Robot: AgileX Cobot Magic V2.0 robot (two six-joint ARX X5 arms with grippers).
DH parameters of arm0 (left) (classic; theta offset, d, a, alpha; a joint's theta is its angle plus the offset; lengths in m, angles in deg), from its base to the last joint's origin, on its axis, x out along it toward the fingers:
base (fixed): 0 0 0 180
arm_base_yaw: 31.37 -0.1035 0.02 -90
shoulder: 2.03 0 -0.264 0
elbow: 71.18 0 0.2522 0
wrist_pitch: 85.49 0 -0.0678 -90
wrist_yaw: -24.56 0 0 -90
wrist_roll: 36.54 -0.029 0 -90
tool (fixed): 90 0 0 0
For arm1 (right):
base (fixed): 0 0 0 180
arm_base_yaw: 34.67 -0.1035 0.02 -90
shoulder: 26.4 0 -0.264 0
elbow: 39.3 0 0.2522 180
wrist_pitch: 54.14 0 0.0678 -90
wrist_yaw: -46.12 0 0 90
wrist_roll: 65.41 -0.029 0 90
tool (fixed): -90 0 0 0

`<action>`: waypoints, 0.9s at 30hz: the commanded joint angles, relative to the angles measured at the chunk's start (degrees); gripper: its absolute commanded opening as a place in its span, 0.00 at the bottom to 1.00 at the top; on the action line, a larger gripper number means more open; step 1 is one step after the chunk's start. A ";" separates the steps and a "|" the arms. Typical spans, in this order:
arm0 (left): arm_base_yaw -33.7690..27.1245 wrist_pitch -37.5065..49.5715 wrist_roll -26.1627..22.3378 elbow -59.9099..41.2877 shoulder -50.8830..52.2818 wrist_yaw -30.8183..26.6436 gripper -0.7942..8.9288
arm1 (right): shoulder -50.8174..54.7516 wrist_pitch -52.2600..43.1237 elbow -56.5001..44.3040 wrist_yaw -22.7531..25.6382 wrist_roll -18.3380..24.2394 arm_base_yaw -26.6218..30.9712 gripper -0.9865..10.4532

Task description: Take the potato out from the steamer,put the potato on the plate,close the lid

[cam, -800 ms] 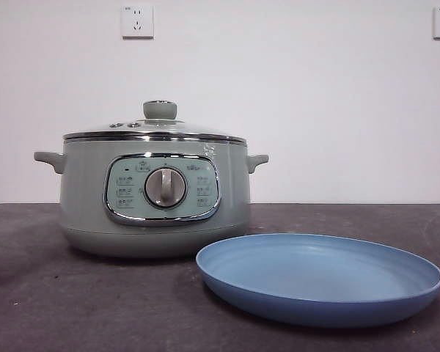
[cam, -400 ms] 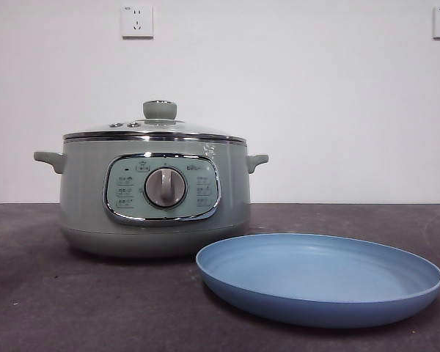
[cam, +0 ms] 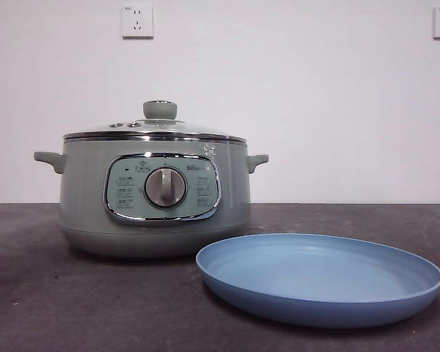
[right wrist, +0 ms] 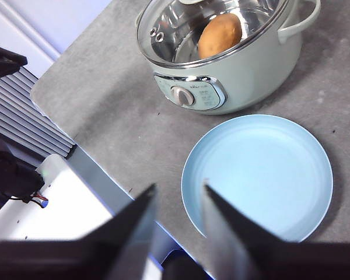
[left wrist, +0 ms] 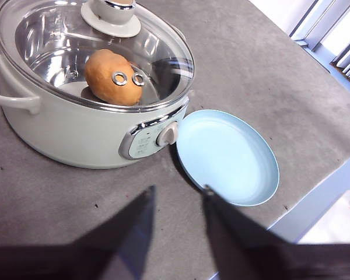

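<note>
The sage-green steamer [cam: 154, 194] stands left of centre on the dark table, its glass lid [cam: 155, 130] closed on top. Through the glass both wrist views show the orange-brown potato [left wrist: 112, 76] [right wrist: 220, 35] lying inside the pot [left wrist: 76, 125] [right wrist: 233, 70]. The light-blue plate [cam: 319, 279] [left wrist: 228, 156] [right wrist: 256, 175] sits bare just in front and to the right of the steamer. My left gripper [left wrist: 178, 195] hovers high above the table near the steamer's front, open and holding nothing. Above the plate's near side, my right gripper [right wrist: 178, 192] is also open, nothing in it.
Two wall sockets [cam: 137, 21] are on the white wall behind. The table's front edge [right wrist: 87, 169] runs close to the plate, with white equipment [right wrist: 41, 204] and cables below it. Neither arm shows in the front view.
</note>
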 commanded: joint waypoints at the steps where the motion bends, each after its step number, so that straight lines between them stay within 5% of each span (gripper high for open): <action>1: -0.11 0.39 -1.01 0.15 0.04 0.00 0.79 | 0.00 0.00 0.17 0.11 0.46 -0.09 0.68; 14: -0.09 9.77 1.99 1.62 -1.99 -0.48 0.79 | 0.00 -0.24 0.17 0.11 0.48 -0.09 0.66; 27: 7.93 17.51 -1.60 17.09 -24.15 -7.23 0.79 | -0.02 -0.46 0.17 0.11 0.48 -0.09 0.66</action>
